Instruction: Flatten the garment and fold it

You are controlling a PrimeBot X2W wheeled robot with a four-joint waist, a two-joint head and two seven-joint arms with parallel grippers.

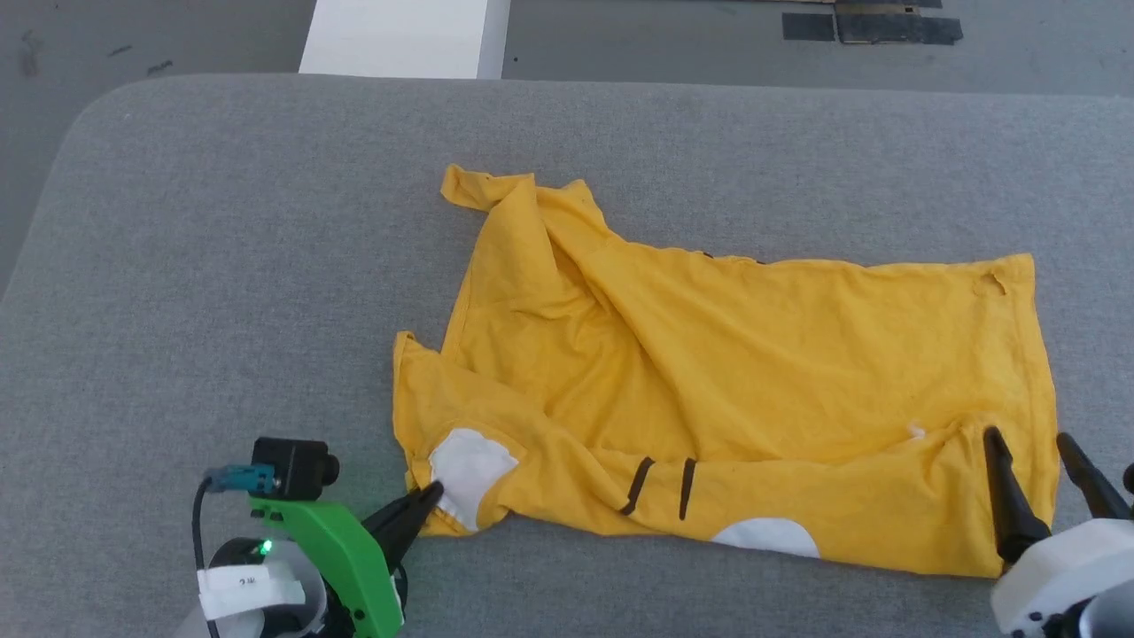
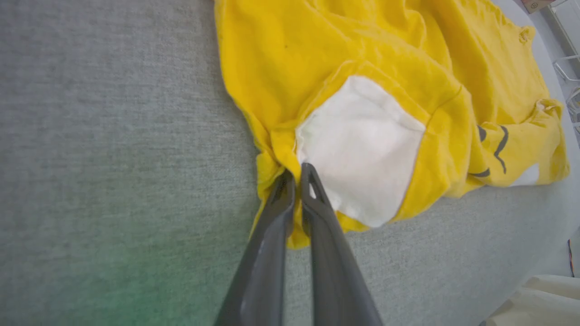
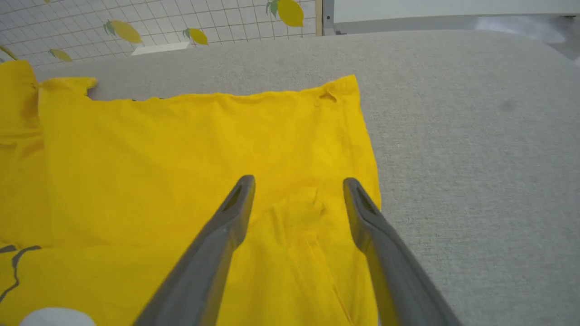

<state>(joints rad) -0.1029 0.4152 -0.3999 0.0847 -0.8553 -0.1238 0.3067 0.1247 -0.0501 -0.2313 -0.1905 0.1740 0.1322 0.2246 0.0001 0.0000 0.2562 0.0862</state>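
The mustard-yellow short-sleeved cotton T-shirt (image 1: 709, 372) lies rumpled on the grey felt-covered table with rounded corners (image 1: 221, 266). It sits right of the table's middle and reaches close to the near edge. Its far left part is bunched into a peak pointing toward the far edge, and a long ridge of folded cloth runs across it. The right hem lies fairly flat and has a small hole near its far corner.

Along the near side of the shirt are a white patch (image 1: 469, 465), two short dark stripes (image 1: 660, 487) and a second, rounded white patch (image 1: 766, 536).

The left gripper (image 1: 434, 487) comes in from the table's near left. Its two long dark fingers (image 2: 317, 213) are pressed together on the shirt's near left edge, right at the first white patch (image 2: 362, 145), with yellow cloth pinched between them. A bright green bracket (image 1: 337, 540) carrying a small black camera (image 1: 292, 465) sits on its wrist.

The right gripper (image 1: 1028, 439) is at the shirt's near right corner with its jaws spread wide over the yellow cloth (image 3: 181, 149). Whether its tips touch the cloth I cannot tell.

The table around the shirt is bare felt (image 3: 476, 158). Beyond the far edge a white panel (image 1: 403, 35) stands, and dark tape patches (image 1: 873, 25) lie on the grey floor. The right wrist view shows a gridded wall printed with lemons (image 3: 136, 27) behind the table.
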